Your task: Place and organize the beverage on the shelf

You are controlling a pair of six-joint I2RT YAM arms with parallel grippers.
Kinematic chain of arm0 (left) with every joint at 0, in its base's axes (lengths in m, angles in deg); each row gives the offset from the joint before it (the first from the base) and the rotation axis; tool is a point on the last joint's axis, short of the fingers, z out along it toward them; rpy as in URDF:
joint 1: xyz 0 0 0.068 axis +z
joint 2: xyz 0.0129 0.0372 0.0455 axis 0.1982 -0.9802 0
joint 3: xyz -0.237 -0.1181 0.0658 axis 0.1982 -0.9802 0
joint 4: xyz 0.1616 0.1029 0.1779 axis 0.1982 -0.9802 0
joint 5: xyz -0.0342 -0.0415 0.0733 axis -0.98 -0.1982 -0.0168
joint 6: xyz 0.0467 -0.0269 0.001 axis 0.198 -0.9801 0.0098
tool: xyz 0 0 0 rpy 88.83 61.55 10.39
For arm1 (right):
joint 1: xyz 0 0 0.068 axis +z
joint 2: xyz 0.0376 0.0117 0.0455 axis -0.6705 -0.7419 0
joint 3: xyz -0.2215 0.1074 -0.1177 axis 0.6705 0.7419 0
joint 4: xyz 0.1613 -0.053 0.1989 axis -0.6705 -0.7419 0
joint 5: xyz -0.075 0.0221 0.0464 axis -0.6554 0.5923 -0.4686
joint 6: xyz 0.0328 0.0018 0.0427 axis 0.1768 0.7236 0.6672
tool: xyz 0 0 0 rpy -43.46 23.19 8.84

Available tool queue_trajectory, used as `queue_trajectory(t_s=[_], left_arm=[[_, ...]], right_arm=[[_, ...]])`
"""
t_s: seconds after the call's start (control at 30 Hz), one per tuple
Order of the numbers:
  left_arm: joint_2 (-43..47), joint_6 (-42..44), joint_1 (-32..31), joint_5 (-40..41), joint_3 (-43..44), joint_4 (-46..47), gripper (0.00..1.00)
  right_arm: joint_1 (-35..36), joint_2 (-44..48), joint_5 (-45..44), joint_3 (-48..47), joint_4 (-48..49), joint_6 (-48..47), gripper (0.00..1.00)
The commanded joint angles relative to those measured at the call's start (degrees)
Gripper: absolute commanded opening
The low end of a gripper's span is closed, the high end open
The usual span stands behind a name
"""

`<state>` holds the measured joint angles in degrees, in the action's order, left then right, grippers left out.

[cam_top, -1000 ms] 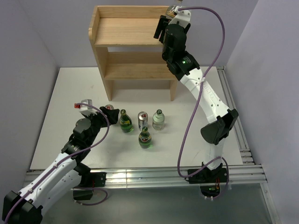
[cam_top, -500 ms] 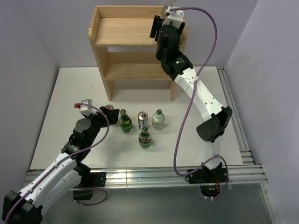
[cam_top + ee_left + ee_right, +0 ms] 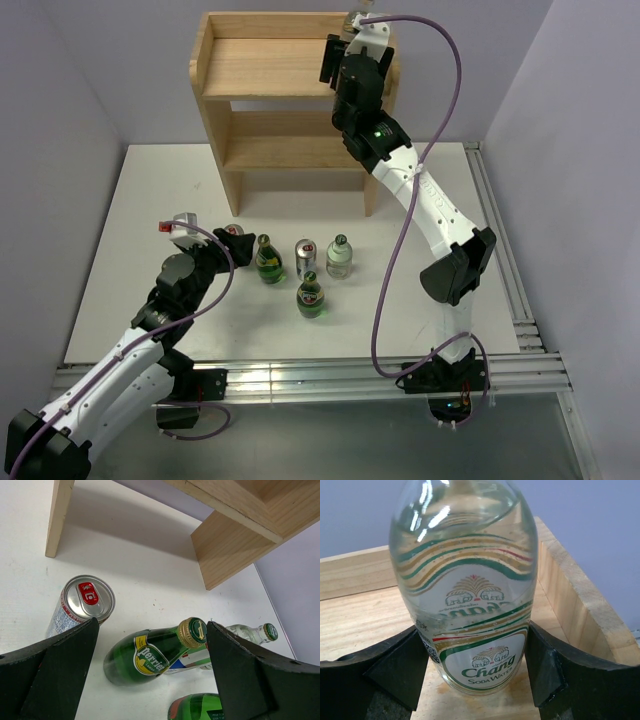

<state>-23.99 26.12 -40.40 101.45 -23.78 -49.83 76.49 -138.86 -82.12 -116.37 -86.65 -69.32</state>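
Note:
My right gripper (image 3: 352, 32) is over the back right corner of the pine shelf (image 3: 270, 65). In the right wrist view it (image 3: 476, 630) is opening around a clear water bottle (image 3: 470, 595), which stands upright on the top board (image 3: 360, 615) beside the raised rim (image 3: 575, 600). My left gripper (image 3: 222, 248) is open and empty, low over the table. In the left wrist view its fingers (image 3: 50, 670) flank a dark green bottle (image 3: 150, 652), with a silver can (image 3: 82, 605) at its left.
On the table in front of the shelf stand a can (image 3: 234, 232), a green bottle (image 3: 268, 262), a second can (image 3: 305, 257), a clear bottle (image 3: 339, 258) and a second green bottle (image 3: 311, 295). The middle and bottom shelf tiers (image 3: 290, 150) hold nothing.
My right gripper has shifted a little left along the top board with the clear bottle, and is still moving. The left arm has not moved.

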Motion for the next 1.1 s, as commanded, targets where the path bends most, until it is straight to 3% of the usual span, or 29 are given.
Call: queue_trajectory(t_s=[0.0, 0.07, 0.13, 0.67, 1.07], left_arm=[[0.7, 0.7, -0.2, 1.2, -0.9, 1.4, 0.96], [0.7, 0.7, -0.2, 1.3, -0.8, 1.3, 0.96], [0.7, 0.7, -0.2, 1.2, -0.9, 1.4, 0.96], [0.7, 0.7, -0.3, 1.3, -1.0, 1.6, 0.96], [0.7, 1.0, -0.3, 1.7, -0.6, 0.9, 0.96]], right_arm=[[1.6, -6.5, -0.1, 5.1, -16.8, 2.8, 0.76], [1.6, -6.5, -0.1, 5.2, -16.8, 2.8, 0.81], [1.7, -6.5, -0.1, 5.4, -16.9, 2.8, 0.99], [2.1, -4.7, -1.5, 8.2, -16.4, 3.8, 1.00], [3.7, 6.8, -5.2, 16.4, -18.9, 7.8, 1.00]])
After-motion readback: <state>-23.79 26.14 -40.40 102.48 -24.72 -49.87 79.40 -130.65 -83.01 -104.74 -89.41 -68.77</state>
